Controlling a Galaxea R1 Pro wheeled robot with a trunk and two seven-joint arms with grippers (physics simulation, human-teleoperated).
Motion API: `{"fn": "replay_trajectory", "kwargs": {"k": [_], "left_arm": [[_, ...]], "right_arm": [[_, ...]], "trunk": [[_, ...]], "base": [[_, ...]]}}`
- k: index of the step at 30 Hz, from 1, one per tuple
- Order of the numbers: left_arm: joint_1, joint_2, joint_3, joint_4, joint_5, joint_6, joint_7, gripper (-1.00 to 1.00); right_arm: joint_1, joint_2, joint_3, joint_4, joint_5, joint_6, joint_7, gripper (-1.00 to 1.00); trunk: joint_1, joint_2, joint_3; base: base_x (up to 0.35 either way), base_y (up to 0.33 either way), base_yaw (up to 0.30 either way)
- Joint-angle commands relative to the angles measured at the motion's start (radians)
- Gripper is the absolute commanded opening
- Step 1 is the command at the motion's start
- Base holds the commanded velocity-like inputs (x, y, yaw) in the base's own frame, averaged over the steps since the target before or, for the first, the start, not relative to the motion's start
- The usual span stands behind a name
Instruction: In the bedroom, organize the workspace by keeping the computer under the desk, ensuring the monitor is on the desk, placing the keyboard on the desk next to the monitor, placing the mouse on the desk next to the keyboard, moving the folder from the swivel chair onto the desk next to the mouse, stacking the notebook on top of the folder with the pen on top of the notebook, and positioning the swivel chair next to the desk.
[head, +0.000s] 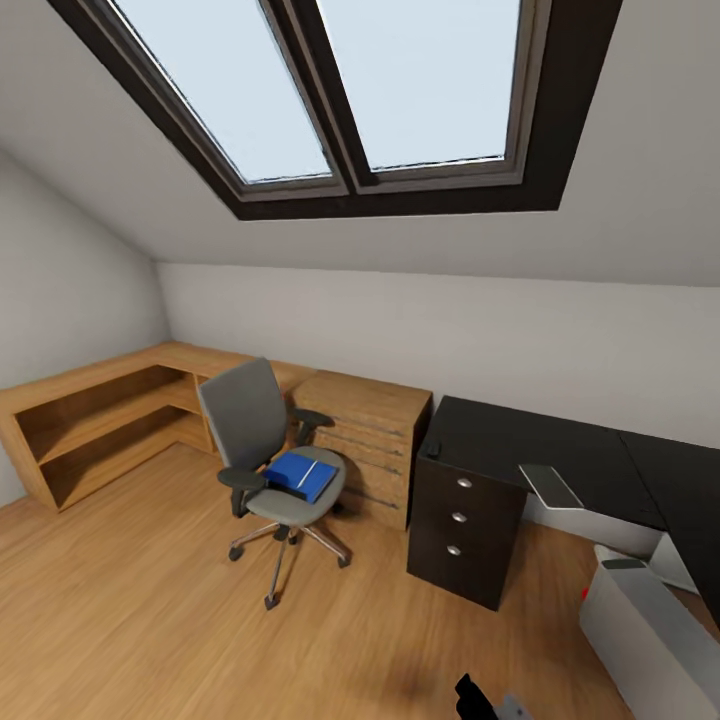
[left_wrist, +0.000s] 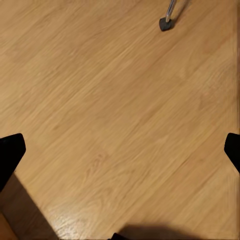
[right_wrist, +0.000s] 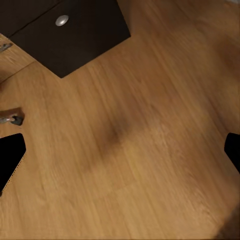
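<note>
Bare wood floor (head: 150, 620) lay open beneath both tools; the left tool (left_wrist: 120, 150) and the right tool (right_wrist: 120, 150) each hung with fingers spread wide apart, gripping nothing. Close at the right stood one grey computer (head: 650, 630) beside the table (head: 520, 440), whose drawer unit (head: 462, 520) showed three knobs. Farther left, one swivel chair (head: 262, 440) stood apart from the table, carrying one blue folder (head: 300, 474) on its seat.
</note>
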Motion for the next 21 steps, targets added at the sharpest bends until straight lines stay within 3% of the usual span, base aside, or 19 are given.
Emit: {"fn": "replay_trajectory", "kwargs": {"k": [1, 12, 21], "left_arm": [[-0.001, 0.0, -0.009, 0.0, 0.007, -0.003, 0.005, 1.0], [-0.001, 0.0, -0.009, 0.001, 0.007, -0.003, 0.005, 1.0], [-0.001, 0.0, -0.01, 0.001, 0.007, -0.004, 0.005, 1.0]], "right_arm": [[-0.002, 0.0, 0.008, 0.002, -0.001, -0.003, -0.005, 1.0], [-0.001, -0.001, 0.009, 0.002, 0.007, -0.004, -0.002, 1.0], [0.004, -0.001, 0.008, 0.002, 0.094, -0.005, -0.002, 1.0]], "trunk": [[0.001, -0.001, -0.002], [0.001, -0.001, -0.002], [0.001, -0.001, -0.002]], "base": [[0.322, -0.118, 0.0], [0.317, -0.158, 0.0], [0.312, -0.181, 0.0]]}}
